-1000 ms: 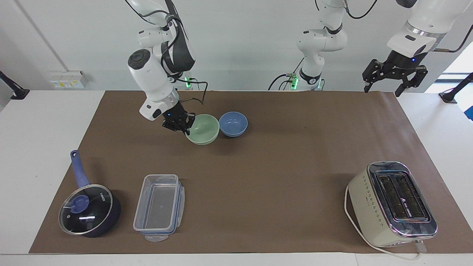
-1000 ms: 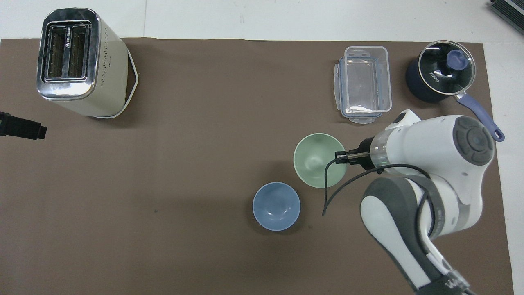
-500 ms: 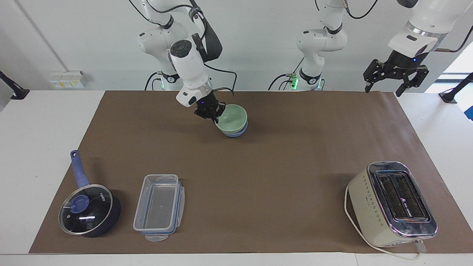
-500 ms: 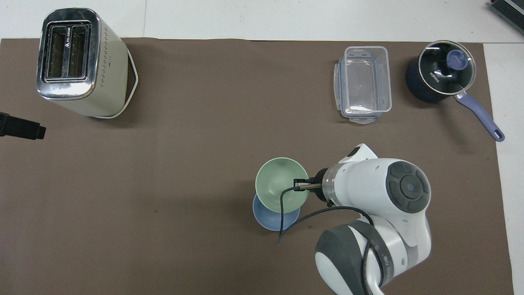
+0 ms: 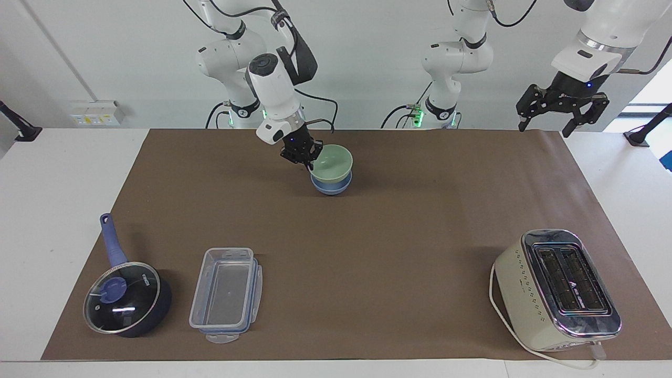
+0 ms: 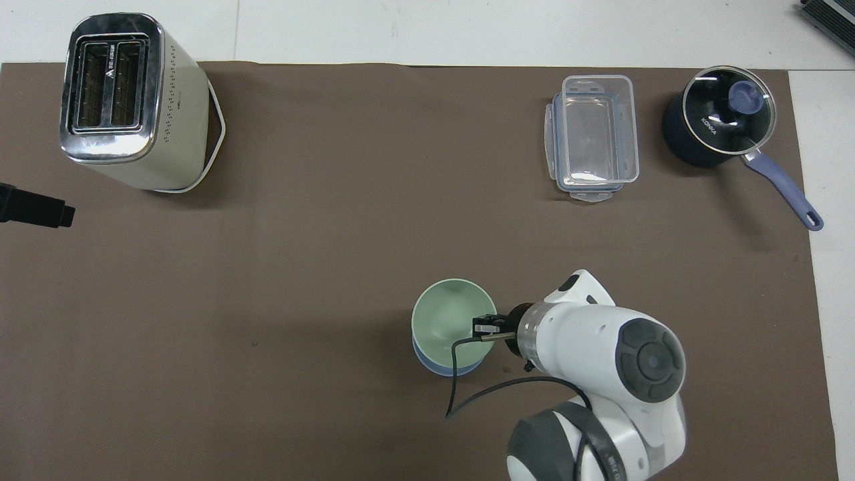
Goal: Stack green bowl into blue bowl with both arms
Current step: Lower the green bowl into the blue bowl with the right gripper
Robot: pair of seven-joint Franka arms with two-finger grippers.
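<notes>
Work area: white table under a brown mat

Brown mat (image 5: 399,247) covers most of the white table (image 5: 63,210); plain white wall (image 5: 367,63) at the robots' end; socket plate (image 5: 94,113) low on wall; lighting even and diffuse

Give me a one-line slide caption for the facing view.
Right gripper holds the green bowl by its rim over the blue bowl; left gripper waits open.

Robotics laboratory: two white arms (image 5: 273,94) mounted at a white counter (image 5: 68,173) with a brown mat (image 5: 367,247), bare walls, household test props.
</notes>
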